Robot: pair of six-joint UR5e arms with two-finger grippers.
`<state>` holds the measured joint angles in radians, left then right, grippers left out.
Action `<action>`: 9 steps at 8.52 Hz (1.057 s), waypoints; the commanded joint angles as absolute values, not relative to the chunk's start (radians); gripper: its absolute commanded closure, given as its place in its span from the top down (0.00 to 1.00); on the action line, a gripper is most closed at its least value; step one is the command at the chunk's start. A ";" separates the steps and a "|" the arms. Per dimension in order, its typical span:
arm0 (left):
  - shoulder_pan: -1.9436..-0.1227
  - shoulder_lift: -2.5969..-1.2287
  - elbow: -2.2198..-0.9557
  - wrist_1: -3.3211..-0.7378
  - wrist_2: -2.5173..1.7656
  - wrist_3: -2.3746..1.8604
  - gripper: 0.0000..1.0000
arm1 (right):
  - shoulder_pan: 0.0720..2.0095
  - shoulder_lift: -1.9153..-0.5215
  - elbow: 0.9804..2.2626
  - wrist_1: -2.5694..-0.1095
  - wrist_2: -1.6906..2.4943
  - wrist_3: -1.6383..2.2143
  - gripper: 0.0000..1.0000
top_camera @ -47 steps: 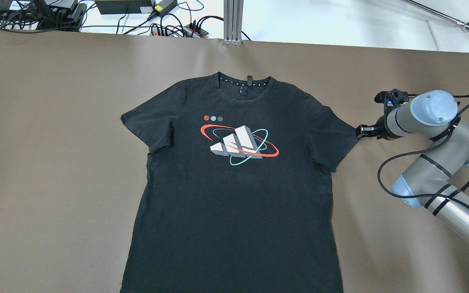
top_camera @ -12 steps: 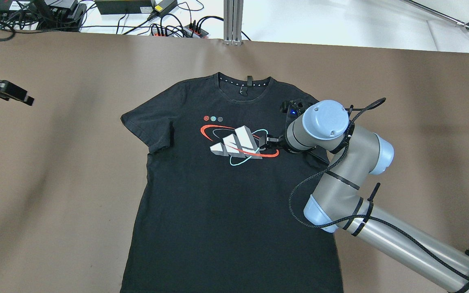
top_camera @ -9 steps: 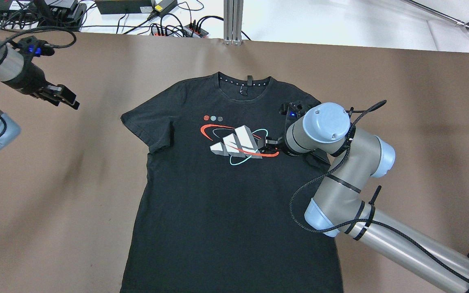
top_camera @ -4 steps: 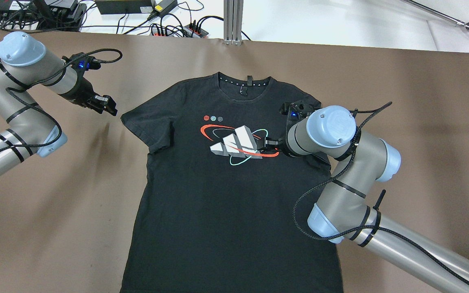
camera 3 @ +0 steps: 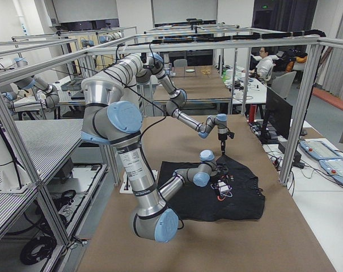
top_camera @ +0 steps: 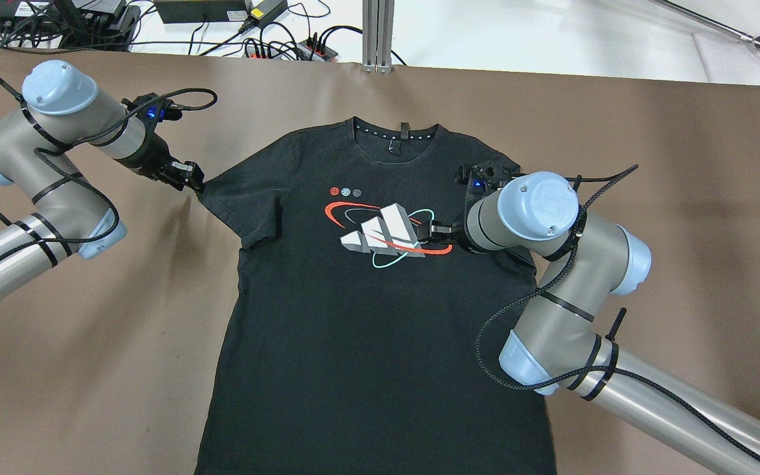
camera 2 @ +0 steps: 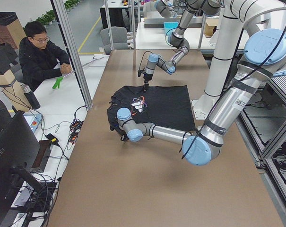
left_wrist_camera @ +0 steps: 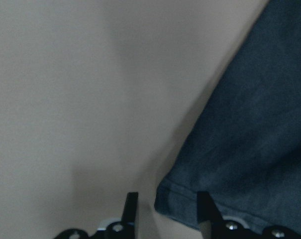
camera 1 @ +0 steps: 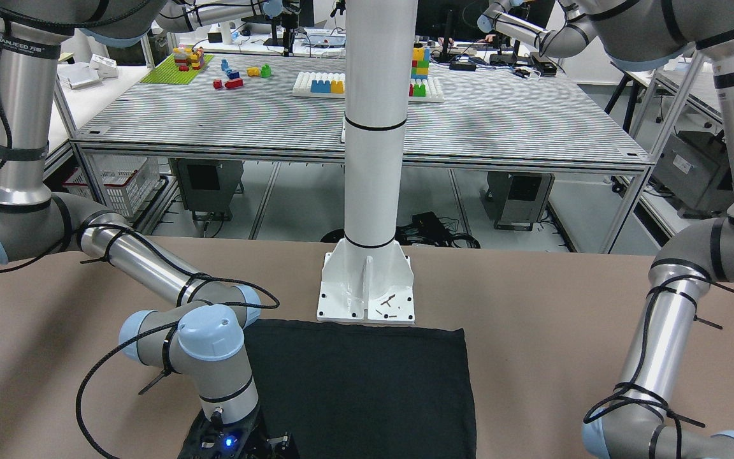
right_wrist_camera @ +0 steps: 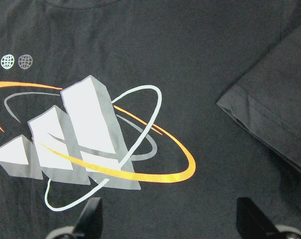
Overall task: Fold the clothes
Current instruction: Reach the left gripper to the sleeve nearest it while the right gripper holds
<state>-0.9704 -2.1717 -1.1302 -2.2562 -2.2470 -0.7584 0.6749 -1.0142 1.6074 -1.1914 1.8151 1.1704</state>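
Brown table (top_camera: 90, 369) carrying the black shirt (top_camera: 367, 343), spread flat with its print (top_camera: 386, 234) facing up. My right gripper (top_camera: 434, 232) hovers wide open and empty over the print, beside the right sleeve (right_wrist_camera: 274, 114), which lies folded inward. My left gripper (top_camera: 190, 178) is closing astride the hem of the left sleeve (left_wrist_camera: 240, 149), placed, I judge, to pinch it for the matching fold. Only the wrist views show both finger gaps; the left and right views show the whole layout
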 commanded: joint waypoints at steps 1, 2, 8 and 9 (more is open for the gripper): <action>-0.965 -2.186 -1.112 -2.258 -2.240 -0.758 0.42 | 0.675 -1.015 1.608 -1.190 1.813 1.170 0.95; -0.965 -2.186 -1.112 -2.260 -2.240 -0.758 0.42 | 0.675 -1.015 1.608 -1.190 1.813 1.170 0.95; -0.963 -2.180 -1.115 -2.266 -2.240 -0.761 0.00 | 0.673 -1.020 1.606 -1.189 1.813 1.172 0.95; -0.965 -2.184 -1.143 -2.267 -2.240 -0.809 0.00 | 0.673 -1.020 1.606 -1.189 1.813 1.172 0.95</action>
